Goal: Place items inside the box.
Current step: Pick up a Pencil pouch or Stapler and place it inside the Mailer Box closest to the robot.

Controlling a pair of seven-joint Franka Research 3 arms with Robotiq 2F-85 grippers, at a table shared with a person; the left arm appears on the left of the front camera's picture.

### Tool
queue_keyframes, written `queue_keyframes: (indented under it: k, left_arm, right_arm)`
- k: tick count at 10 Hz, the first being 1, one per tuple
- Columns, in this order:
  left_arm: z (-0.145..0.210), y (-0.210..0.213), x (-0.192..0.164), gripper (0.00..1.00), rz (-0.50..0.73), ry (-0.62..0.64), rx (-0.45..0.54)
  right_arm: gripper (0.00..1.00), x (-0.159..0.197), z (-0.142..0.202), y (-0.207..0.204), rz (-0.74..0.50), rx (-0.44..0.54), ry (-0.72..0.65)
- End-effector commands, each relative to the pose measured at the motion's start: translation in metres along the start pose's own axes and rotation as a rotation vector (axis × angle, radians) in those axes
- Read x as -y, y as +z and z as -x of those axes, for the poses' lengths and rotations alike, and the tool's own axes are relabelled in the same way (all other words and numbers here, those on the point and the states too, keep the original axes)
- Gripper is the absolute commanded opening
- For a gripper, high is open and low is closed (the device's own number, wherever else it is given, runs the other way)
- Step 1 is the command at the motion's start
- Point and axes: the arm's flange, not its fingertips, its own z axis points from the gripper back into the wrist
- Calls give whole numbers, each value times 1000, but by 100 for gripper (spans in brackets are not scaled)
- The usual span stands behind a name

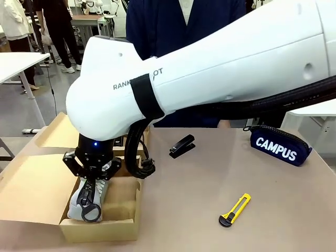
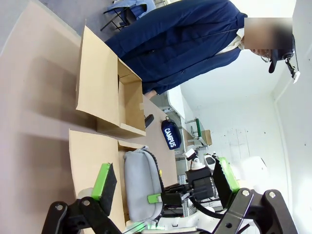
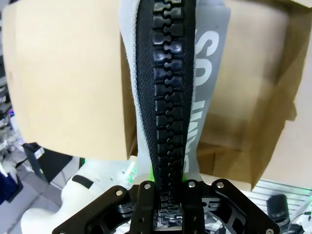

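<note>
My right gripper [image 1: 91, 203] reaches across from the right and hangs above the open cardboard box [image 1: 100, 229] at the table's left. It is shut on a grey zip pencil case [image 1: 83, 202], which points down into the box. The right wrist view looks along the case's black zipper [image 3: 165, 87], with the right gripper [image 3: 163, 204] clamped on its near end and the box [image 3: 63, 73] behind. On the table lie a black stapler [image 1: 182, 145], a navy "CAMPUS" pencil case [image 1: 280, 145] and a yellow-and-black utility knife [image 1: 235, 210]. My left gripper [image 2: 163, 171] stands open, apart from the grey case [image 2: 141, 183].
A person in a dark navy coat [image 1: 173, 21] stands at the far side of the table. The box's flaps [image 1: 58, 134] spread out to the left and back. My right arm's white body [image 1: 210, 63] spans the middle of the front view. Bare tabletop [image 1: 189, 199] lies between box and knife.
</note>
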Motion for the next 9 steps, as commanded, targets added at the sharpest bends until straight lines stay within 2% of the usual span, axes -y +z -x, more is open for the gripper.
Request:
queue_keyframes:
  k: [1, 5, 9]
  left_arm:
    - [-1, -1, 2, 100, 23, -18, 14]
    - [-1, -1, 2, 100, 23, -18, 14]
    - [-1, -1, 2, 100, 23, -18, 14]
  right_arm:
    - [10, -7, -1, -11, 38, 22, -23]
    - [10, 4, -20, -36, 38, -13, -38]
    - [10, 12, -29, -41, -1, -28, -37]
